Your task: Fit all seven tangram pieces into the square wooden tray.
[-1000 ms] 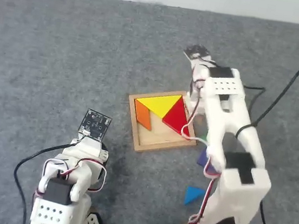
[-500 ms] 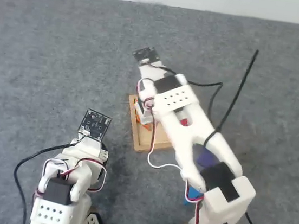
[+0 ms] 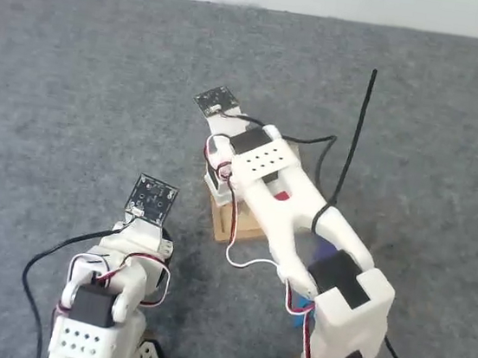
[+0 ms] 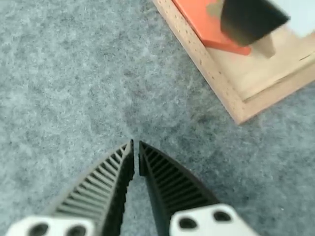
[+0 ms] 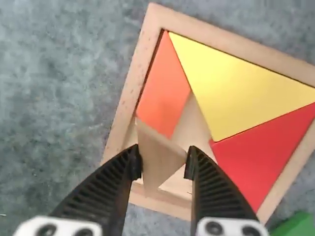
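1. High view, grey felt table cover [image 3: 76, 80]: soft footing, so liable to let the square wooden tray [image 3: 225, 223] skid under a sideways shove instead of holding it for a press-fit.
2. Stretched low across the tray, the right arm [image 3: 288, 203], wires looping beneath; risk of a loop catching the rim or a seated piece on the way out. Part-open and clamped across a pale wooden triangle, the right gripper [image 5: 162, 158]. Well apart, the left arm [image 3: 113, 277], with the left gripper [image 4: 136, 144] closed to a sliver on nothing, tips over bare felt near a tray corner; no threat from there.
3. Rim of the square wooden tray: just beside one finger of the right gripper. Easily struck by that finger on the way down, stalling the descent or tipping the tray.
4. Seated flat and edge to edge, the yellow triangle [image 5: 236, 93] and red triangle [image 5: 256, 157]; could be nudged out of line by a finger pressing into the gap.
5. Seated against the rim, the orange piece [image 5: 162, 96]; likeliest ledge for the held piece to hang on.
6. Pale wooden triangle [image 5: 156, 164]: held over the bare pocket between orange and red, apparently tilted. Contact with the tray floor impossible to tell. If released askew, probably jammed on edge or left atop a neighbour.
7. Outside the tray near a corner, a green piece [image 5: 295, 223]; could be knocked farther off by a careless sweep.
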